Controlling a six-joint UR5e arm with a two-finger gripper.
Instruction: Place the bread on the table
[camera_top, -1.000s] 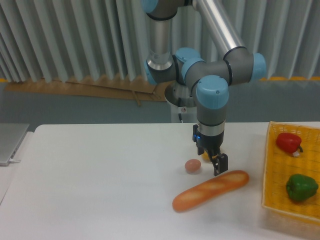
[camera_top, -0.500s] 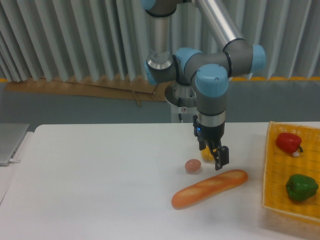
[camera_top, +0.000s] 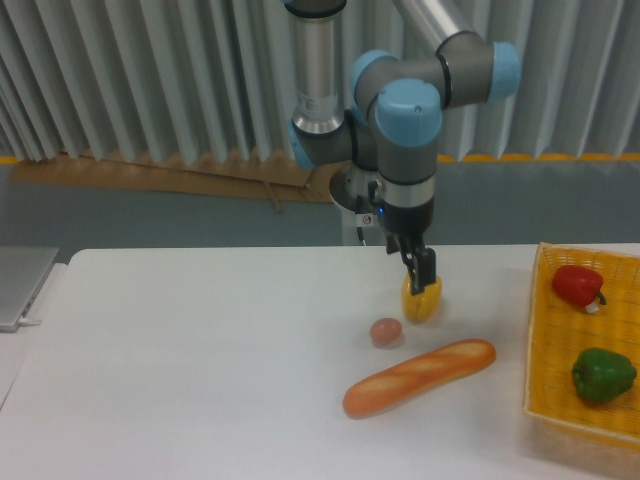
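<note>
The jaws (camera_top: 424, 274) hung empty above the surface, pointing down just over the yellow bell pepper (camera_top: 421, 300); they were spread wide open. They held nothing. The pepper stood on the white surface (camera_top: 200, 350) directly below and behind them. Just to its lower left lay a small pinkish-brown ball (camera_top: 386, 332), close to the pepper but apart from it.

In front of both, the bread (camera_top: 419, 377) lay flat on the surface, a long golden-orange baguette set on a slant, its right end higher in the view and nearer the basket, its left end toward the front edge. It touched neither the ball nor the pepper, and the jaws were well clear of it.

At the right edge sat a yellow wicker basket (camera_top: 535, 340). Inside were a red pepper (camera_top: 577, 286) toward the back and a green pepper (camera_top: 602, 375) nearer the front, the two apart.
</note>
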